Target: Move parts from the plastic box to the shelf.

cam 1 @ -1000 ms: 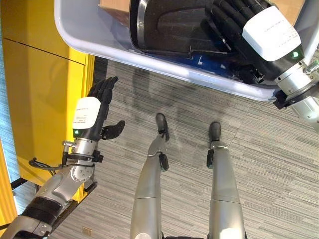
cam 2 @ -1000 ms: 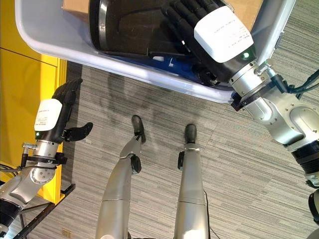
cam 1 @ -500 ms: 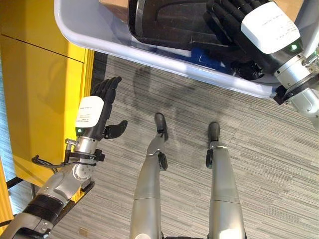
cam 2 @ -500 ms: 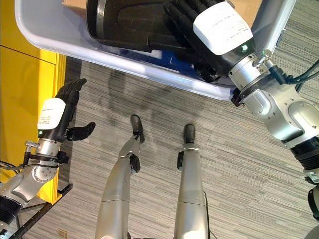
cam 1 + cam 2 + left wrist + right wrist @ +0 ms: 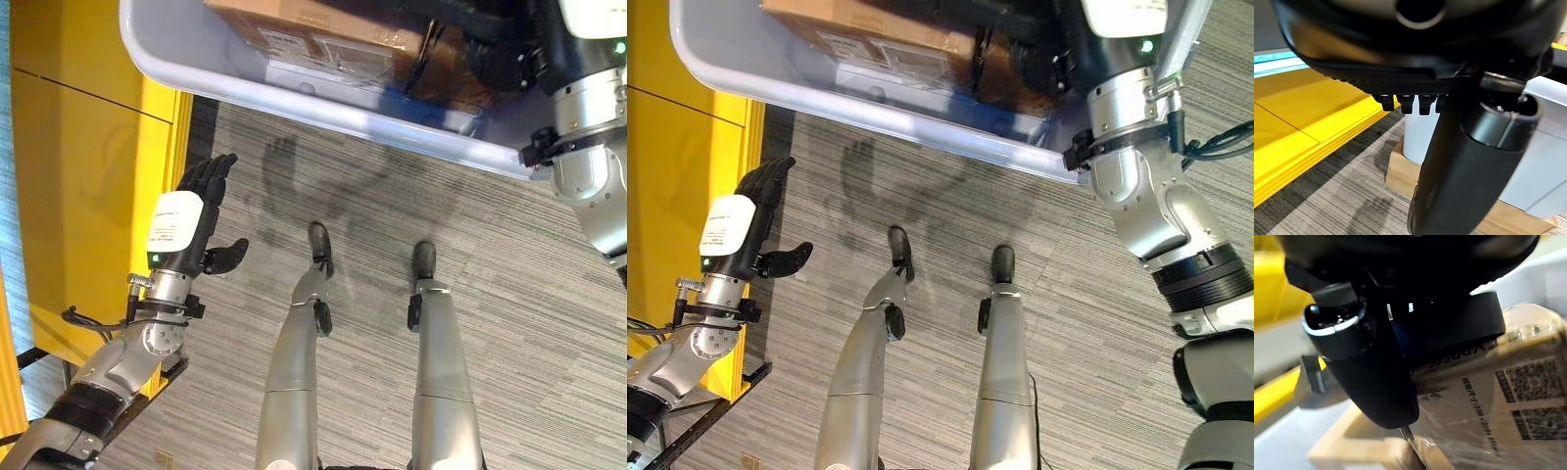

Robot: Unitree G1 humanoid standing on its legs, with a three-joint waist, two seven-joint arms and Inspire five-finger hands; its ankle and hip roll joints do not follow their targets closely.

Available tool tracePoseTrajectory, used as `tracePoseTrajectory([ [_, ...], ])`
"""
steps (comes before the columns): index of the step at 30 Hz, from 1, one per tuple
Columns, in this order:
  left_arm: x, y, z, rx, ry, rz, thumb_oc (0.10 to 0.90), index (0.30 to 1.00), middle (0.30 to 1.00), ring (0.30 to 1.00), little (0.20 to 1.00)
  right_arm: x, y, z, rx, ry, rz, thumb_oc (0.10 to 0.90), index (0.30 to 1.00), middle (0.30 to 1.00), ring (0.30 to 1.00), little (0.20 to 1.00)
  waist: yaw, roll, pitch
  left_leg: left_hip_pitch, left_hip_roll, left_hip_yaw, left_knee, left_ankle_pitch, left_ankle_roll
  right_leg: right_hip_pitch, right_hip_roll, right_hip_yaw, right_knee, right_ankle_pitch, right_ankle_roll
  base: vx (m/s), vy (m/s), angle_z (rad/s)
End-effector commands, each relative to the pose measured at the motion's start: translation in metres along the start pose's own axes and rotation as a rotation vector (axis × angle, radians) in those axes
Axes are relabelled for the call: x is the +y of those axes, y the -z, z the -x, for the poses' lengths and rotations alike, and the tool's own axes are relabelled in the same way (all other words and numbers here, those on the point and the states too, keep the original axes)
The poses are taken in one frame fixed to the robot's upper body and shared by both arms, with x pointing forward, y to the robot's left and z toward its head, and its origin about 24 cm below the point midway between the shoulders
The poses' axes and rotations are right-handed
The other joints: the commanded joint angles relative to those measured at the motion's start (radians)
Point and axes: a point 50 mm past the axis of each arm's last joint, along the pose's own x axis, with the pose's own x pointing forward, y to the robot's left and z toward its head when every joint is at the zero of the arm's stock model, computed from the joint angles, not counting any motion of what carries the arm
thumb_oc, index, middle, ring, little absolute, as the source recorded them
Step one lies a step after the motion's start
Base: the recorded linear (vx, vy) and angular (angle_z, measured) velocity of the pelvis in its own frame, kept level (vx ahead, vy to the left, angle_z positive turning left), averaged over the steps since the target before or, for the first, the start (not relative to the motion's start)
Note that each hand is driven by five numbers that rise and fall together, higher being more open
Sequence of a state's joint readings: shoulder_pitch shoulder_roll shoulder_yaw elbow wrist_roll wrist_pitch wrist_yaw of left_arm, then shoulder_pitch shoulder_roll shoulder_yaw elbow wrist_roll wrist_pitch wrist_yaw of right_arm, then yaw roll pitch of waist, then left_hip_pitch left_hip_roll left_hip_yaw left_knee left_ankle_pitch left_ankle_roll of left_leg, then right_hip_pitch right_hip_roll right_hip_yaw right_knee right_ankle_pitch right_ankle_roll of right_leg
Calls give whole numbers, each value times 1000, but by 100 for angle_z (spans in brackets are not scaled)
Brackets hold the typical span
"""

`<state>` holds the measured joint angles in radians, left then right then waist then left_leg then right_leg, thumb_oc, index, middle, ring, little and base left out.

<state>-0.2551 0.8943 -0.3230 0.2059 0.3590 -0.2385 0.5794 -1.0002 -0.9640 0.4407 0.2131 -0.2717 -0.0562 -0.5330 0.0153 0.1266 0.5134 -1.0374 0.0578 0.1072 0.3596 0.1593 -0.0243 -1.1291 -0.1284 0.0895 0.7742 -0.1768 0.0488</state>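
Grey carpet below, large black part now shifted toward far side of pale plastic box [image 5: 294, 103], brown cardboard cartons [image 5: 323, 34] uncovered; right hand [image 5: 1122, 15] grip unclear, left hand [image 5: 186, 220] open, idle.

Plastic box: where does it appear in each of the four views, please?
Left eye view: the plastic box runs along the top edge.
Right eye view: again along the top edge.
Left wrist view: its pale wall stands past the thumb, on a wooden base.
Right wrist view: its pale wall lies beside the cardboard box.
Shared landmark: the yellow surface next to it.
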Motion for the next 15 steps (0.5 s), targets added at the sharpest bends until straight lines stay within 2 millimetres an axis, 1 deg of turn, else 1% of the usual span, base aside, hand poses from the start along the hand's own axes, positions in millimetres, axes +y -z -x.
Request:
tracePoseTrajectory([
  [1, -8, -13, 9, -5, -81, 88, 900, 1000, 1000, 1000, 1000, -5, 82, 35, 471, 50, 104, 400, 300, 300, 300, 300, 0, 92, 7, 51, -8, -78, 17, -150, -22, 75, 60, -46, -8, -135, -81, 4, 63, 1],
  [3, -13, -16, 12, -2, -82, 106, 900, 1000, 1000, 1000, 1000, -8, 86, 36, 520, 120, 94, 400, 300, 300, 300, 300, 0, 104, 7, 64, -10, -73, 12, -153, -21, 83, 60, -42, -9, -136, -82, 3, 55, -2],
  [8, -19, -21, 18, -14, -77, 134, 900, 1000, 1000, 1000, 1000, -10, 89, 33, 556, 155, 99, 400, 300, 300, 300, 300, 5, 121, 7, 84, -17, -67, 6, -157, -23, 97, 58, -37, -9, -138, -86, 0, 34, -2],
  [12, -19, -22, 21, -13, -77, 149, 900, 1000, 1000, 1000, 1000, -7, 90, 34, 571, 132, 81, 400, 300, 300, 300, 300, 6, 125, 7, 101, -20, -65, 3, -158, -25, 112, 55, -36, -13, -139, -87, -1, 9, 0],
  [15, -19, -22, 23, -22, -74, 155, 900, 1000, 1000, 1000, 1000, 0, 87, 34, 541, 73, 108, 400, 300, 300, 300, 300, 9, 125, 7, 115, -19, -62, -1, -158, -25, 124, 54, -39, -16, -138, -88, 0, 0, 0],
])
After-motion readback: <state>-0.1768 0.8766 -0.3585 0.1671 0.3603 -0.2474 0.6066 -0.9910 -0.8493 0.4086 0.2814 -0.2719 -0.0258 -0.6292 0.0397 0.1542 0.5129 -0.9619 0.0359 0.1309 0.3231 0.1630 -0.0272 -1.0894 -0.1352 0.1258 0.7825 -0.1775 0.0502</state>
